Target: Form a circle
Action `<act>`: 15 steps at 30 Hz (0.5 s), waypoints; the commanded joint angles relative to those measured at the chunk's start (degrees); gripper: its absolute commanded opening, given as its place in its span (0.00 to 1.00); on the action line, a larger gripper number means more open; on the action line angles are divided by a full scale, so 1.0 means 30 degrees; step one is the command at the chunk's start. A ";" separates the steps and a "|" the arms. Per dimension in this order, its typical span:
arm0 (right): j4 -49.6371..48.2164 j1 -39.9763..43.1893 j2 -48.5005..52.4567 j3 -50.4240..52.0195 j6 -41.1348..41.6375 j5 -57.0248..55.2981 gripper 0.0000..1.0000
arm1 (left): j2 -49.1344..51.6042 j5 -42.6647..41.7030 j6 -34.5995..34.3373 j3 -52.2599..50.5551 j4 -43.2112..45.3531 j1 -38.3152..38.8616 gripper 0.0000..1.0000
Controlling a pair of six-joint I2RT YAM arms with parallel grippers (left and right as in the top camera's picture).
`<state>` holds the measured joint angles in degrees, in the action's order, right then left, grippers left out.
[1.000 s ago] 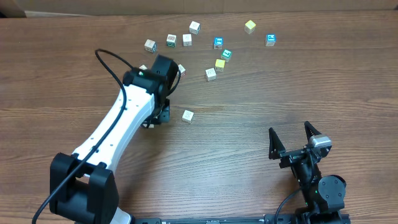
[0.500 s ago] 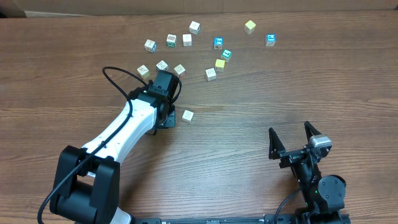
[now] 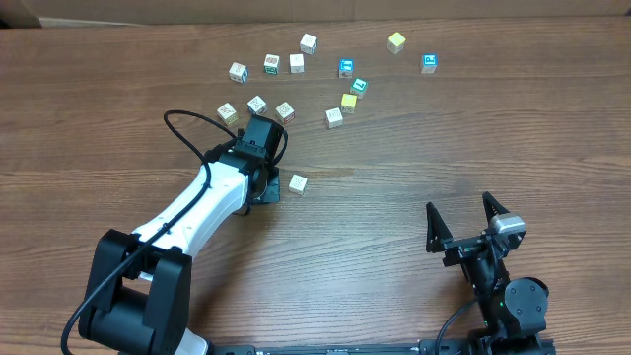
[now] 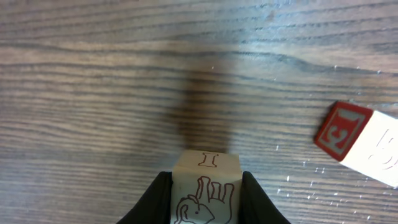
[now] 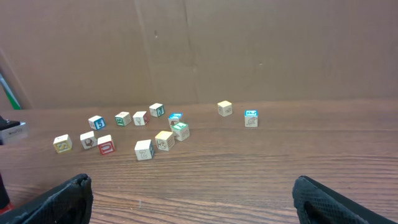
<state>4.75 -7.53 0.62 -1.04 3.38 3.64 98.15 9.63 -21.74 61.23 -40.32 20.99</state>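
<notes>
**benchrat:** what's the left gripper (image 4: 205, 190) up to? From overhead I only get the white arm (image 3: 187, 212) bent over the table (image 3: 118, 128), and the wrist hides whatever is under it.

**woodgrain:** the left wrist cam sorts that out. The jaws are pulled in narrow and clamped on one elephant cube (image 4: 206, 168). It's whitish, with a line-drawn elephant on the face toward the camera and a letter I on the top face. Both black fingers (image 4: 154, 200) press flat against its sides. Can't tell if the cube's bottom sits on the wood or hangs just off it.

**benchrat:** anything else touching it?

**woodgrain:** nope. The closest thing is a red E cube (image 4: 348, 134) off to the right, turned at an angle to the held one, with a clear gap between them.

**benchrat:** and the right gripper (image 3: 458, 204)?

**woodgrain:** down at the near edge, jaws spread wide and empty, well apart from every block.

**benchrat:** so where's the circle?

**woodgrain:** not a ring yet, tbh. The loose cubes (image 3: 297, 62) are scattered across the far side. There's a row of three (image 3: 256, 104) just past the left gripper and a ragged curve beyond that. A yellowish cube (image 3: 396, 41) and a blue-faced cube (image 3: 429, 62) sit out at the far right.
</notes>
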 commanded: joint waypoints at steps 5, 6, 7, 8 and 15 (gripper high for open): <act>-0.0058 0.0044 -0.0153 0.0189 -0.0080 0.0036 1.00 | 0.0000 -0.0277 0.2667 -0.0262 0.0408 0.0051 0.18; -0.0058 0.0044 -0.0153 0.0189 -0.0080 0.0036 1.00 | 0.0000 -0.0364 0.3024 -0.0262 0.0423 0.0044 0.18; -0.0058 0.0044 -0.0153 0.0189 -0.0080 0.0036 1.00 | 0.0000 -0.0583 0.3497 -0.0262 0.0474 0.0051 0.18; -0.0058 0.0044 -0.0153 0.0189 -0.0080 0.0036 1.00 | 0.0000 -0.0809 0.3912 -0.0262 0.0539 0.0044 0.18; -0.0058 0.0044 -0.0153 0.0189 -0.0080 0.0036 1.00 | 0.0036 -0.1800 0.5413 -0.0270 0.0670 0.0051 0.19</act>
<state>4.75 -7.53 0.62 -1.04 3.38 3.64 98.15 6.42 -9.76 61.10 -38.50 20.99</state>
